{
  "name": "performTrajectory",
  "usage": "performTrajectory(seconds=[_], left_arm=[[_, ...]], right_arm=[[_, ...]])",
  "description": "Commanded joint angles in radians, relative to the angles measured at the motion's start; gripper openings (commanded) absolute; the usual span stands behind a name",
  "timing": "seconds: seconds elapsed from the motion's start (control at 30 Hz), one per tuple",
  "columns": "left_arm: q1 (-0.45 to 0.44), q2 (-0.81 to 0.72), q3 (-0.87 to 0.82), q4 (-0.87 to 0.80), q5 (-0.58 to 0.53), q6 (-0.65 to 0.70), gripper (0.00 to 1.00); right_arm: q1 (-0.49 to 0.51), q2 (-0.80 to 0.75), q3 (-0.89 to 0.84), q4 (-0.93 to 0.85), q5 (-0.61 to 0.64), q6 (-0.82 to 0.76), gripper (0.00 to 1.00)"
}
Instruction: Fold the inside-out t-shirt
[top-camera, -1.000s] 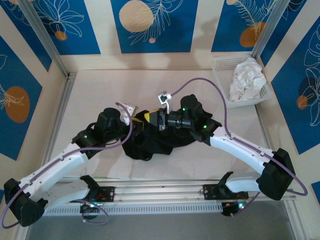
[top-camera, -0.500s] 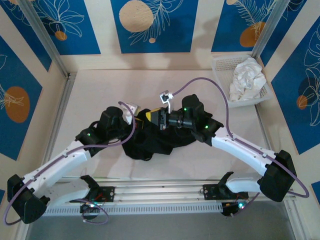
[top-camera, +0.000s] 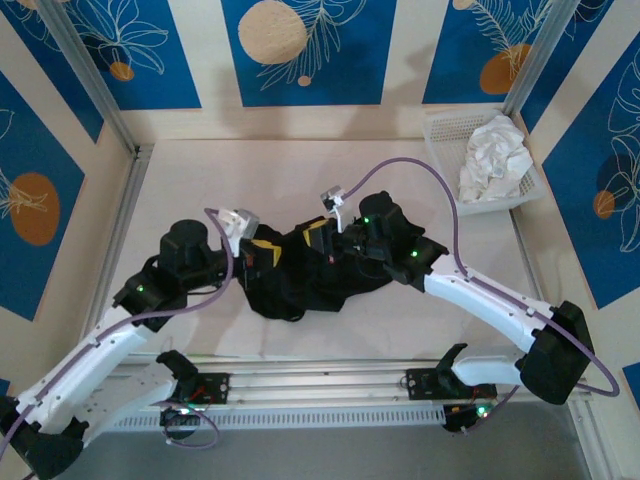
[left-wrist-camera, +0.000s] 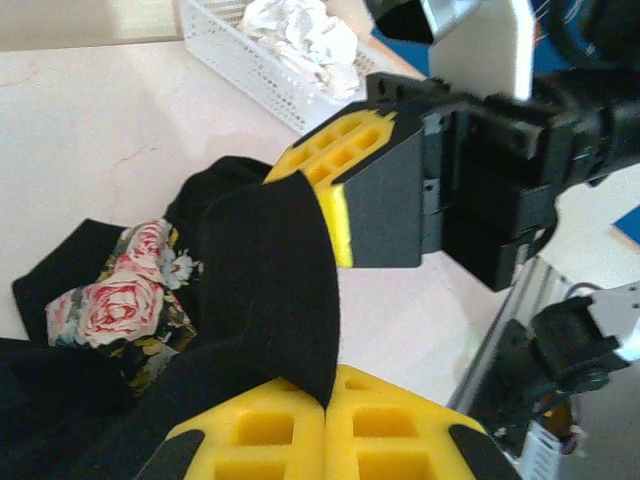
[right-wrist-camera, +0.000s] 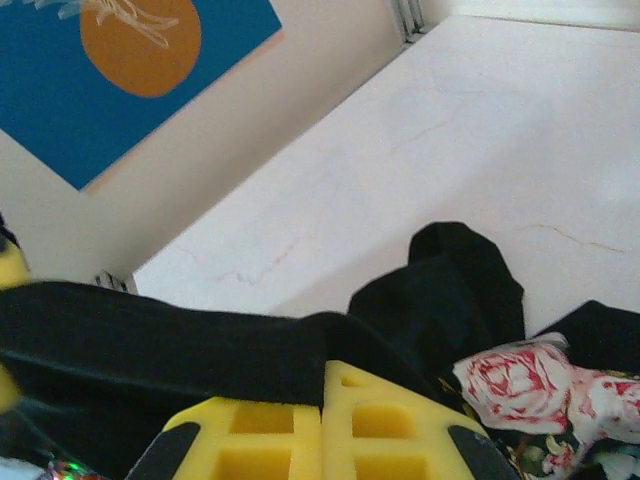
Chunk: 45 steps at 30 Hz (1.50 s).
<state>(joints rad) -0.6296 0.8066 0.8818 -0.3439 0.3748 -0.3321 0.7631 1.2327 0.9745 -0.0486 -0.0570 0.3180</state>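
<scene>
Black t-shirt (top-camera: 305, 288) bunched at centre of frame on tabletop (top-camera: 200, 180). Left claw (top-camera: 266, 250) pressed together, pinching shirt edge. Right claw (top-camera: 316, 240) pinching same edge beside it. Advice: draw claws apart evenly and low, so cloth spreads flat without slipping.

You see the t-shirt (left-wrist-camera: 260, 270) as soft, matt black cloth. On it, the left gripper (left-wrist-camera: 328, 425) has matt yellow moulded fingers (left-wrist-camera: 260, 440). Under the t-shirt the table (left-wrist-camera: 100, 130) is smooth, faintly glossy; beyond it, a perforated white plastic basket (left-wrist-camera: 270, 75).
</scene>
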Motion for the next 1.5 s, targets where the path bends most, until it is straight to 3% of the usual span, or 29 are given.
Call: performTrajectory(seconds=[0.0,0.13,0.33,0.6,0.73,0.93,1.13,1.27,1.47], left_arm=[[0.052,-0.024,0.042,-0.025,0.135,-0.094,0.0],[0.109,-0.037,0.014,0.106,0.242,-0.237,0.0],[0.158,-0.016,-0.032,0.266,0.326,-0.35,0.0],[0.161,0.047,-0.026,0.272,0.313,-0.328,0.0],[0.161,0.059,-0.018,0.26,0.287,-0.317,0.0],[0.161,0.078,-0.005,0.204,0.226,-0.29,0.0],[0.16,0.085,0.001,0.204,0.227,-0.286,0.0],[0.161,0.08,0.0,0.198,0.231,-0.279,0.0],[0.16,0.079,-0.008,0.209,0.238,-0.28,0.0]], right_arm=[[-0.016,-0.016,0.066,-0.119,-0.005,-0.121,0.0],[-0.027,0.028,0.126,-0.238,-0.002,-0.128,0.0],[-0.036,0.088,0.215,-0.428,0.236,-0.101,0.0],[-0.038,0.08,0.211,-0.475,0.283,-0.129,0.05],[-0.048,0.05,0.166,-0.458,0.205,-0.14,0.08],[-0.054,-0.058,0.05,-0.372,-0.023,-0.172,0.28],[-0.054,-0.164,-0.105,-0.269,-0.015,-0.148,0.39],[-0.108,-0.148,-0.132,-0.231,0.023,-0.076,0.42],[-0.167,-0.038,-0.108,-0.106,-0.17,0.013,0.45]])
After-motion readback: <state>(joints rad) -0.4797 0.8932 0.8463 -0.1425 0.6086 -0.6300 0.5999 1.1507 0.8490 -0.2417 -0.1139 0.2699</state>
